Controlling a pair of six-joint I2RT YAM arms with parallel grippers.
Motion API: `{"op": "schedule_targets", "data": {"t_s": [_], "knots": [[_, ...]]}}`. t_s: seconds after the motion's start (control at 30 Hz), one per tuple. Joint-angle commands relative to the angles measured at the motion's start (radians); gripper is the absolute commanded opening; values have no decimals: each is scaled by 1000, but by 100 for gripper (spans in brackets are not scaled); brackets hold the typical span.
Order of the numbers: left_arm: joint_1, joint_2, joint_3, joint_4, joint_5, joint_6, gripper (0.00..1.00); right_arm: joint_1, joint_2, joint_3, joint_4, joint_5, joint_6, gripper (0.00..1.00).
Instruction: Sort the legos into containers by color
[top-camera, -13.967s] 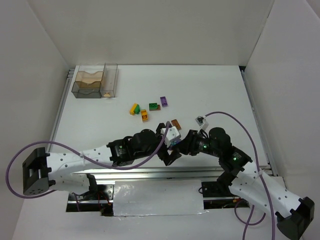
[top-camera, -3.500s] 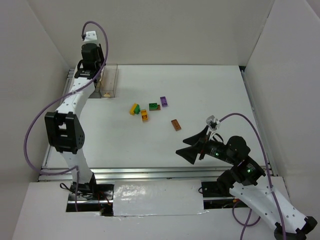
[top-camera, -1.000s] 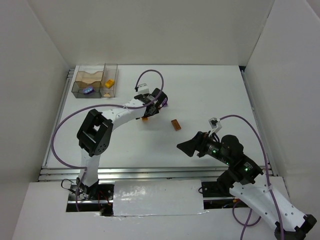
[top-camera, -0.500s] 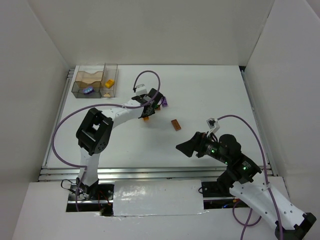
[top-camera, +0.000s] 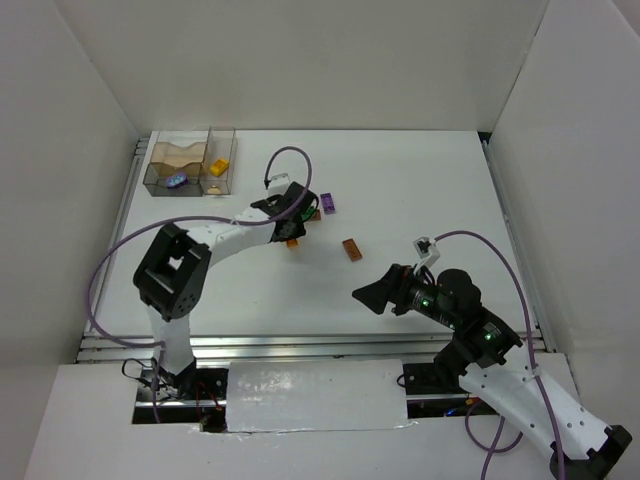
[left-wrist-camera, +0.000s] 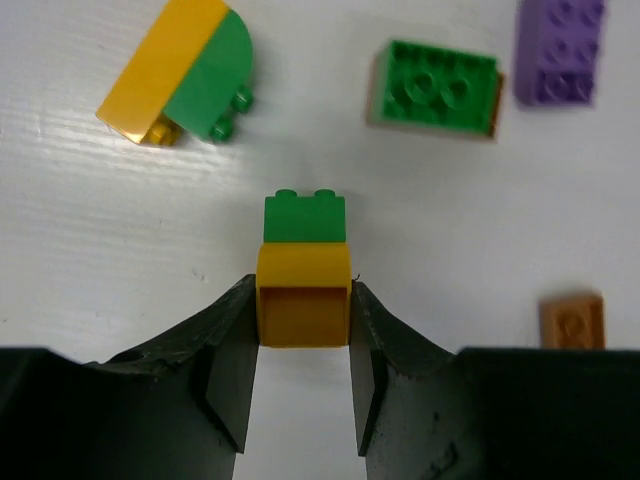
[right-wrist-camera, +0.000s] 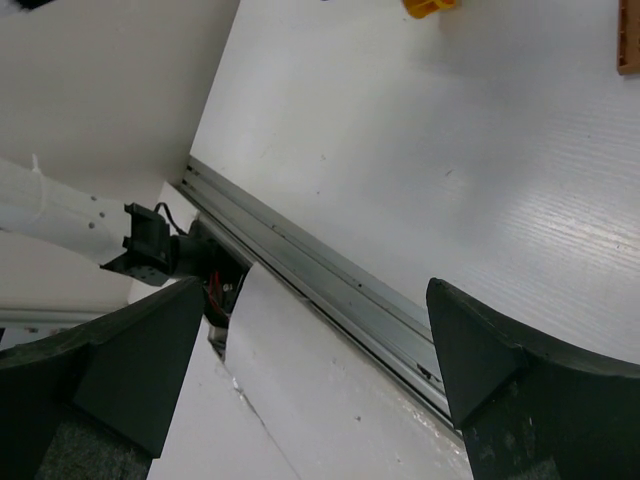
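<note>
1. Top view: the light is bright, even and diffuse; the matte white table (top-camera: 420, 190) and plain white walls (top-camera: 300, 60) carry only faint, soft-edged shadows.
2. Left wrist view: the small yellow plastic brick (left-wrist-camera: 304, 305) is sharp, the table grain blurred; the black fingers (left-wrist-camera: 225, 370) of the left gripper (left-wrist-camera: 303, 290) are dark, with little detail.
3. Right wrist view: the fingers (right-wrist-camera: 480, 370) of the right gripper (right-wrist-camera: 317, 290) are blurred dark masses at the near corners; the table looks pale, slightly washed out.
</note>
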Motion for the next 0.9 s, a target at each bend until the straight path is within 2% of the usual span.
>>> {"op": "schedule_targets", "data": {"t_s": [0.0,0.1,0.13,0.2,0.23,0.3,0.33,0.4,0.5,0.53,0.67,0.87], "knots": [[-13,-282,-132,173,205,187,0,-1,-16,36,2,51,-33,100],[-2,-441,-249,277,418,343,0,-4,-15,81,8,17,-83,100],[1,-514,-260,308,604,379,0,-6,-1,93,23,-6,-118,100],[11,-585,-289,333,817,442,0,-7,35,132,40,-47,-141,100],[14,-602,-297,354,1008,451,0,-7,51,145,43,-50,-152,100],[19,-648,-324,374,1147,458,0,-10,85,176,69,-69,-163,100],[21,-667,-339,429,1261,450,0,-10,91,182,81,-80,-171,100],[21,-726,-401,494,1337,412,0,-10,102,202,126,-118,-184,100],[21,-795,-470,629,1437,350,0,-10,109,222,184,-355,-238,100],[21,-808,-493,693,1486,320,0,-10,108,237,187,-382,-241,100],[15,-848,-550,865,1582,220,0,-12,88,265,160,-386,-263,99],[-5,-839,-576,947,1611,169,0,-9,154,264,219,-485,-229,95]]}}
